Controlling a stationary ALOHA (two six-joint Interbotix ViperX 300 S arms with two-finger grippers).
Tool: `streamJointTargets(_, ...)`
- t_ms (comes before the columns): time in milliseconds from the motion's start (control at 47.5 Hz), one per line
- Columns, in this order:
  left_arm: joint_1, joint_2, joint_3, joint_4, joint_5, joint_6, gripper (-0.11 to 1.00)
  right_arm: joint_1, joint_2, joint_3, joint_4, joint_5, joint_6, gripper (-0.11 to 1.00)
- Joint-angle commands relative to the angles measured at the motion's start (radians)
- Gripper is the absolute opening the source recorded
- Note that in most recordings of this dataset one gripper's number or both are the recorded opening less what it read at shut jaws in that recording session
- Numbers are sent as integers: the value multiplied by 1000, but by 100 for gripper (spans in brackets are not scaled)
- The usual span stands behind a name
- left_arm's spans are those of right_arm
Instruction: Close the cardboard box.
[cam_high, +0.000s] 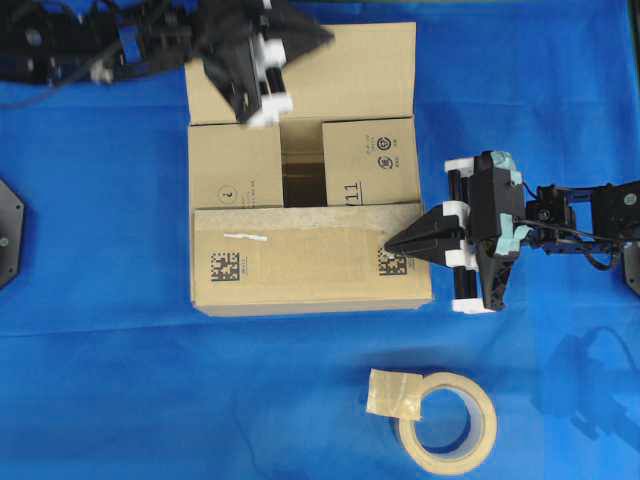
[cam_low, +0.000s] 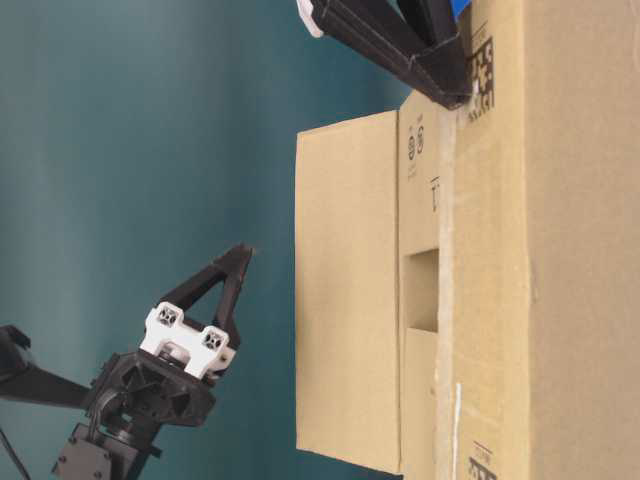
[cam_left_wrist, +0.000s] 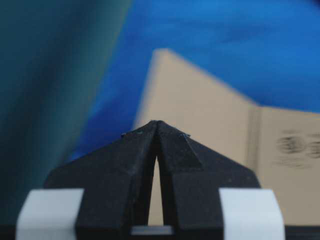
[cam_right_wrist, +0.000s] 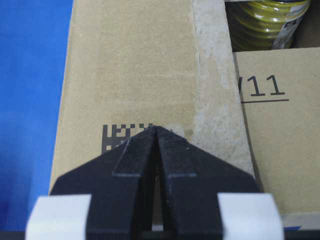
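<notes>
The cardboard box (cam_high: 310, 270) sits mid-table on the blue cloth. Its near flap (cam_high: 300, 255) is folded down flat, and both side flaps lie inward with a gap (cam_high: 303, 165) between them. The far flap (cam_high: 350, 70) stands open, leaning outward. My right gripper (cam_high: 388, 243) is shut with nothing in it, and its tips (cam_right_wrist: 155, 127) rest on the near flap at a printed data-matrix code (cam_right_wrist: 120, 137). My left gripper (cam_high: 325, 38), also shut and empty, hovers over the far flap (cam_left_wrist: 200, 100). In the table-level view the left gripper (cam_low: 243, 252) is apart from that flap (cam_low: 345, 300).
A tan tape roll (cam_high: 447, 420) with a loose strip lies near the front edge, right of centre. Something yellow (cam_right_wrist: 265, 20) shows inside the box through the gap. Black arm hardware (cam_high: 60, 40) crosses the back left corner.
</notes>
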Motion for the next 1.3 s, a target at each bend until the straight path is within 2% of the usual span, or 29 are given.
streamJointTargets(0,48,-14,-55,0,60,15,0,-3,-5,-14,2,-9,-2,0)
streamJointTargets(168,152,23,-114,2,192,20,0,-3,-5,-12,2,-12,-3,0)
streamJointTargets(273,184,44,-147,2,268,21,0,-3,-5,-12,0,-11,-5,0)
streamJointTargets(589,183,147,-202,5,420,23,0,-3,-3,-11,-3,-20,-6,0)
streamJointTargets(925,166,149,-212,5,492,23,0,-9,-5,-12,-3,-20,-6,0)
streamJointTargets(1283,95,129,-249,5,575,20,0,-14,-5,-12,-3,-26,-6,0)
